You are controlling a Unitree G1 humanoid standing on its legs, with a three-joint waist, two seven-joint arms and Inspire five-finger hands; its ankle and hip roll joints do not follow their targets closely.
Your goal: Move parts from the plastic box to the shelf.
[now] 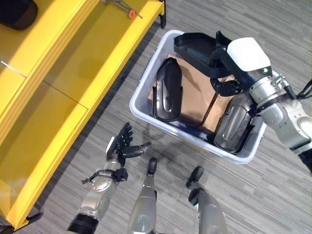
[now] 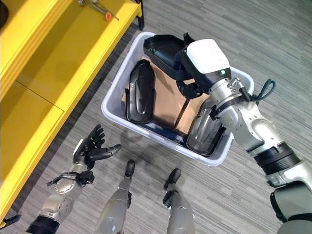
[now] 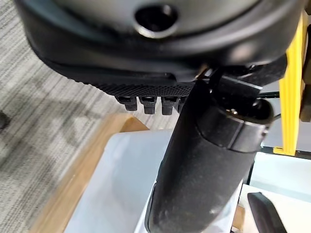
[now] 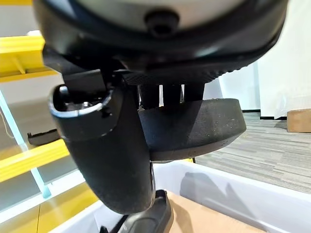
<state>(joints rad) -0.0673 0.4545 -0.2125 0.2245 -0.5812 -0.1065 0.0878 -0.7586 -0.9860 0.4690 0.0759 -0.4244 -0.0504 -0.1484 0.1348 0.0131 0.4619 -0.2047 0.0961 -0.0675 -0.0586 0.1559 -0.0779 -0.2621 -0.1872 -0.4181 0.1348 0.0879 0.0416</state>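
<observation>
The right robot hand [image 2: 192,83] was curled round a black part [image 2: 163,52] at the far rim of the plastic box [image 2: 117,92], apparently to lift it toward the yellow shelf [image 2: 58,63], while the left robot hand [image 2: 90,148] hung open over the floor, with two more parts in the box.

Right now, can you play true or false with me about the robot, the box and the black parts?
1. The right hand is curled round a black part at the far end of the plastic box. True.
2. The left hand is carrying a black part. False: it is open and holds nothing, over the floor beside the box.
3. The plastic box is empty. False: black parts lie inside on brown cardboard.
4. The yellow shelf stands to the robot's left of the box. True.
5. The box sits on top of the shelf. False: it sits on a brown cardboard box.
</observation>
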